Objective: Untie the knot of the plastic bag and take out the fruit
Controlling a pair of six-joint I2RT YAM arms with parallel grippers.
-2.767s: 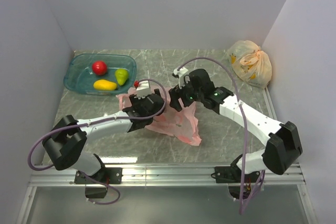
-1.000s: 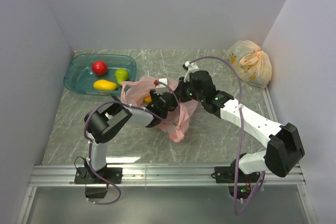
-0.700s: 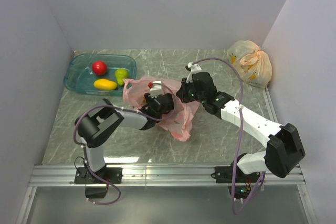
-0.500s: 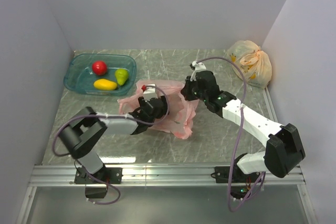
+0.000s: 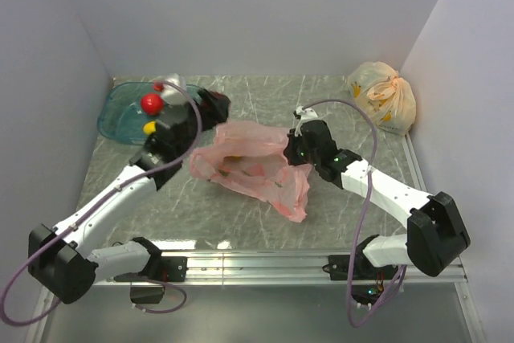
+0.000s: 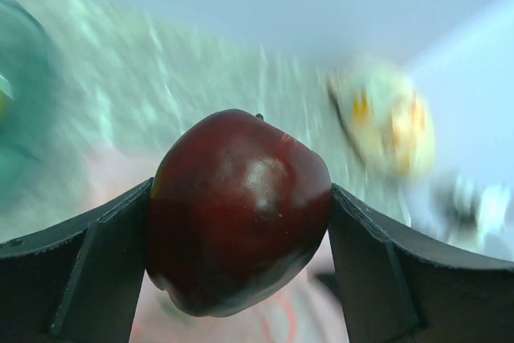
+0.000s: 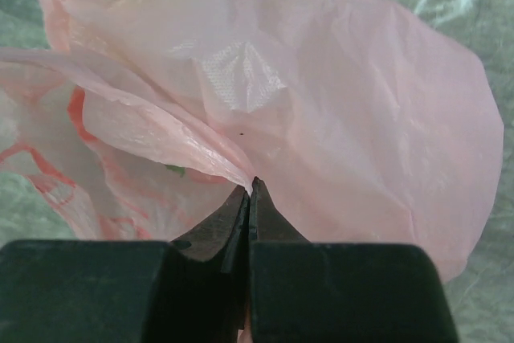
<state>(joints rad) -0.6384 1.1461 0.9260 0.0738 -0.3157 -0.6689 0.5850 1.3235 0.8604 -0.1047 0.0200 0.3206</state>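
Note:
The pink plastic bag (image 5: 250, 165) lies crumpled and open in the middle of the table. My right gripper (image 5: 291, 150) is shut on a fold of its rim (image 7: 241, 176), at the bag's right side. The rest of the plastic bag (image 7: 345, 102) spreads out beyond the right gripper (image 7: 250, 188). My left gripper (image 5: 214, 105) hangs to the left of the bag, by the blue tub's right end. It is shut on a dark purple round fruit (image 6: 239, 210), which fills the space between the two fingers (image 6: 96, 271). A red apple (image 5: 151, 103) and a yellow fruit (image 5: 149, 127) lie in the tub.
The blue plastic tub (image 5: 117, 107) stands at the back left, partly covered by my left arm. A tied pale yellow bag with orange print (image 5: 383, 95) sits in the back right corner. White walls close in the table on three sides.
My left arm has come out of the pink bag and swung left and back toward the tub, with the dark fruit in its jaws. The bag has sagged flatter. The right gripper has closed on the bag's rim.

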